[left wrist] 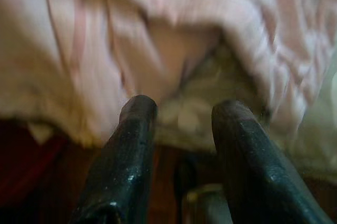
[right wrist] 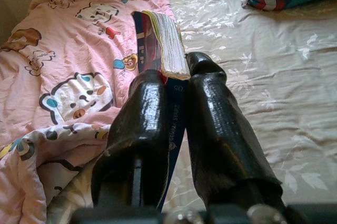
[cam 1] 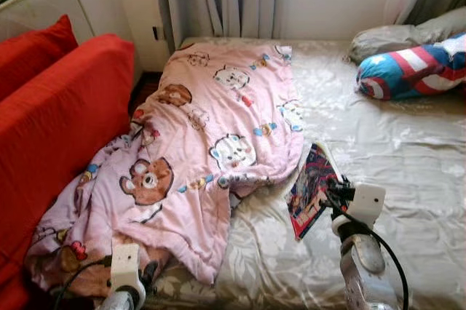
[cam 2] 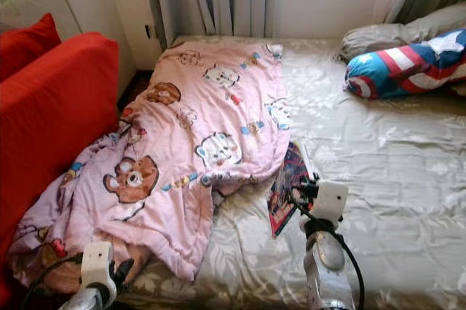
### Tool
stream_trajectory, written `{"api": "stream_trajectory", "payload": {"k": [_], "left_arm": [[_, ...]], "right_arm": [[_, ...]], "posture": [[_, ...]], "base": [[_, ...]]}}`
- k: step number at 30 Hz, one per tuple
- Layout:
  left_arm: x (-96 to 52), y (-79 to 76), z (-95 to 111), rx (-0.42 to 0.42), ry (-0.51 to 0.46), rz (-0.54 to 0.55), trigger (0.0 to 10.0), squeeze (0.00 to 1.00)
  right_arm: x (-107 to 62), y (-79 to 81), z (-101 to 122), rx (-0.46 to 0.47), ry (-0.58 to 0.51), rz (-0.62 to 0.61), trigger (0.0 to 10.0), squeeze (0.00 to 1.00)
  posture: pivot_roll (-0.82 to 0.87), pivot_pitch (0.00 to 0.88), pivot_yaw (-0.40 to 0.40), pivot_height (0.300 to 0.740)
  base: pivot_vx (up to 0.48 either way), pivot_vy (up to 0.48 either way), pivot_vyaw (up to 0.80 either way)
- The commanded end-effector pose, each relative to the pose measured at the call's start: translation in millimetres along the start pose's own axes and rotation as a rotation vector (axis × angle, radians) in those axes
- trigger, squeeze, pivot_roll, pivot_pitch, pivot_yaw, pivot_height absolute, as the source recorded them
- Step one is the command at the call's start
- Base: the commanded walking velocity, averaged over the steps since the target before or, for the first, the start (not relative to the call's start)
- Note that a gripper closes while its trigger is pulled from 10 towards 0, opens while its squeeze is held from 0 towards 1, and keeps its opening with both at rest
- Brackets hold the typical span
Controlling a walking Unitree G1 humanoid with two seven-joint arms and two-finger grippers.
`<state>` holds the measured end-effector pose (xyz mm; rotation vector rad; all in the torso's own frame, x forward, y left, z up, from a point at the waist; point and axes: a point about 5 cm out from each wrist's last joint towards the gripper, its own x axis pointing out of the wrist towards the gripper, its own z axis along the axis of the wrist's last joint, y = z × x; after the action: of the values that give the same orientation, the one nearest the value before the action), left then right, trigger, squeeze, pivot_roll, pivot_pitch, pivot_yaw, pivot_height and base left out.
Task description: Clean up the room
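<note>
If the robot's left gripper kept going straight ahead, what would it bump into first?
Most likely the pink blanket. The left gripper points at its hanging edge by the bed, fingers open. How near is hard to tell, since that picture is blurry.

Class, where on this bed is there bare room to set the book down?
Free: the bare sheet between the book and the striped pillow. Crowded: the half under the pink blanket, where the left gripper hovers. The right gripper grips the book.

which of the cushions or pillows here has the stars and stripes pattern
The blue, red and white bolster pillow at the bed's far right corner. The grey pillow behind it and the red sofa cushions are plain.
</note>
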<state>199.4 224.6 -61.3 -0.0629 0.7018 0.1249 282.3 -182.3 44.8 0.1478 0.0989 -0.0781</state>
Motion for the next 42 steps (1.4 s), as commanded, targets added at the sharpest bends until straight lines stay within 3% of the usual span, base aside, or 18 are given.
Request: {"api": "stream_trajectory", "payload": {"k": [1, 11, 19, 42], "left_arm": [[-2.6, 0.4, -10.7, 0.011, 0.051, 0.006, 10.0, 0.00], [-5.5, -3.3, -24.8, -0.035, 0.119, 0.025, 10.0, 0.00], [-6.0, -6.0, -27.1, -0.014, 0.129, 0.005, 10.0, 0.00], [-9.6, -4.1, -35.1, -0.008, 0.157, 0.007, 10.0, 0.00]], "right_arm": [[7.0, 5.4, 13.4, -0.022, -0.063, 0.026, 10.0, 0.00], [14.7, 7.8, 18.5, -0.012, -0.065, 0.036, 10.0, 0.00], [12.7, 9.1, 15.8, 0.002, -0.061, 0.020, 10.0, 0.00], [14.4, 5.5, 15.8, 0.001, -0.060, -0.004, 10.0, 0.00]], "posture": [[-0.01, 0.000, -0.037, 0.740], [-0.04, 0.000, -0.033, 0.740], [-0.04, 0.000, -0.034, 0.740], [-0.04, 0.000, -0.028, 0.740]], "base": [[0.000, 0.000, 0.00], [0.000, 0.000, 0.00], [0.000, 0.000, 0.00], [0.000, -0.358, 0.00]]}}
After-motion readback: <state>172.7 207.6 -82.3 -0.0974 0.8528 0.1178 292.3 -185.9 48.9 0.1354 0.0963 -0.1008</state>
